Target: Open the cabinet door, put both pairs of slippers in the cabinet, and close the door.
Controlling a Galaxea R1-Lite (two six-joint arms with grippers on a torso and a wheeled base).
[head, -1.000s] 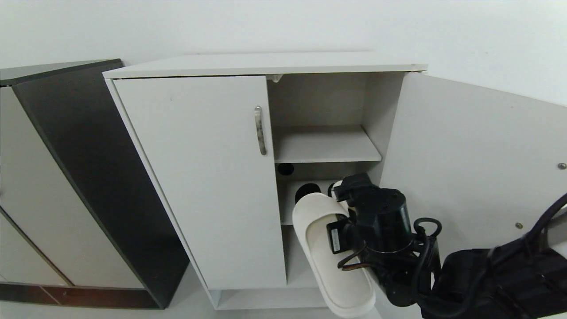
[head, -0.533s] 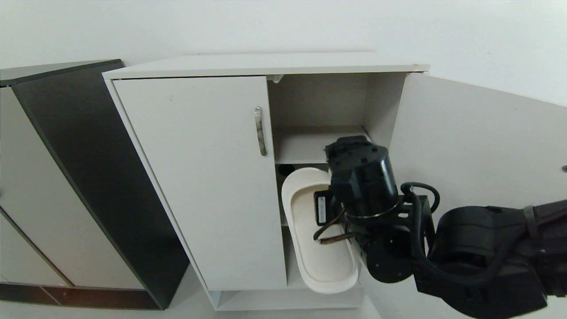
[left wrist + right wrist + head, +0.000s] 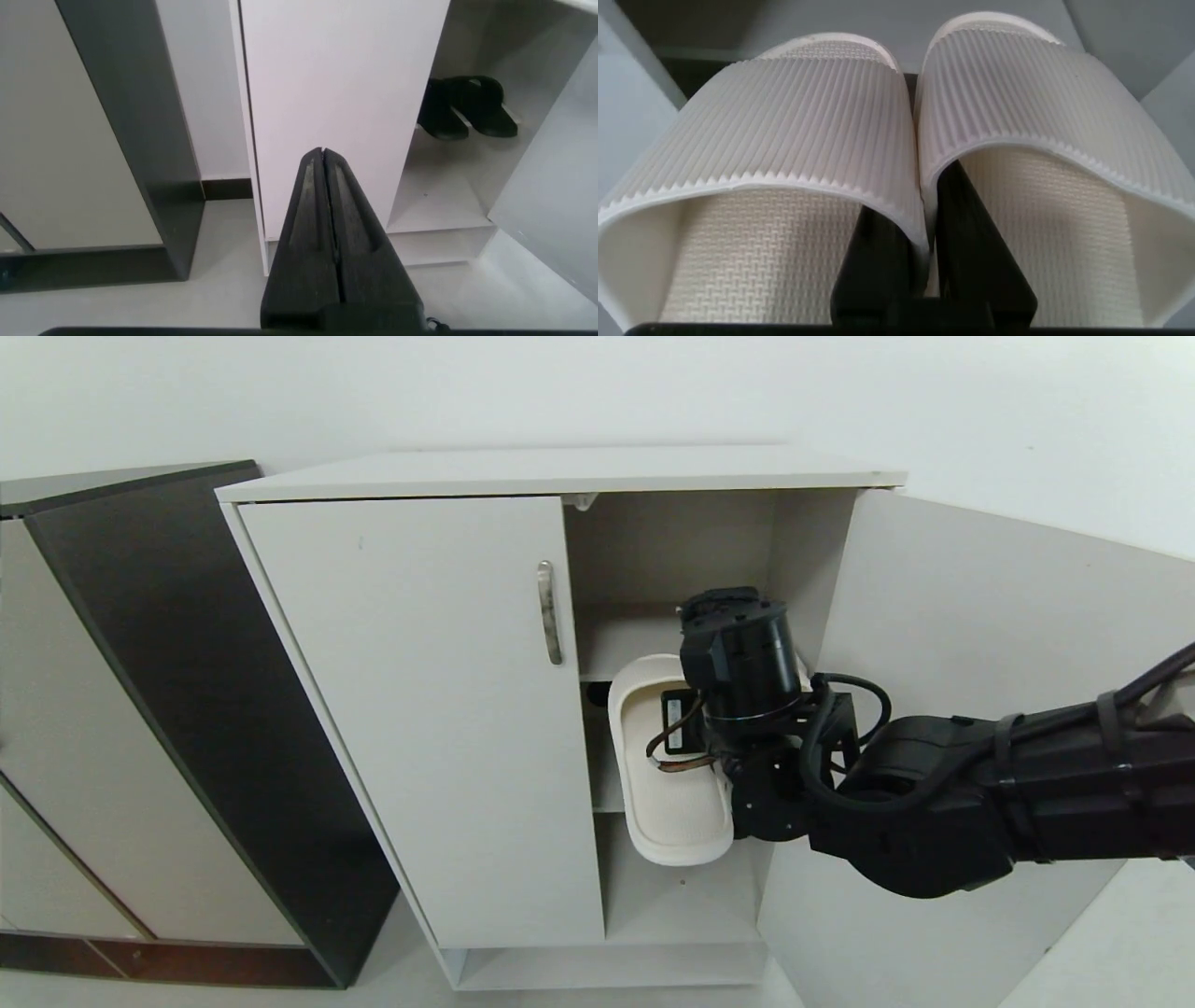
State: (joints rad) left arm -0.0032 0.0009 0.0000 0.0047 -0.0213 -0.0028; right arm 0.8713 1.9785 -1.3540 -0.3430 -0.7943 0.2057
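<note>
Left gripper [image 3: 322, 154]: fingers pressed together, nothing in them, facing closed left door [image 3: 420, 709]. Black slippers [image 3: 464, 105] parked on shelf inside open half of cabinet [image 3: 560, 471]. White slippers [image 3: 667, 775] in front of opening, not yet inside, right gripper [image 3: 926, 233] clamped on both inner straps. Right door [image 3: 980, 616] swung wide.

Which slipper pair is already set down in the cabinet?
The black pair, lying free in the cabinet; the cream pair is clamped in the right gripper.
</note>
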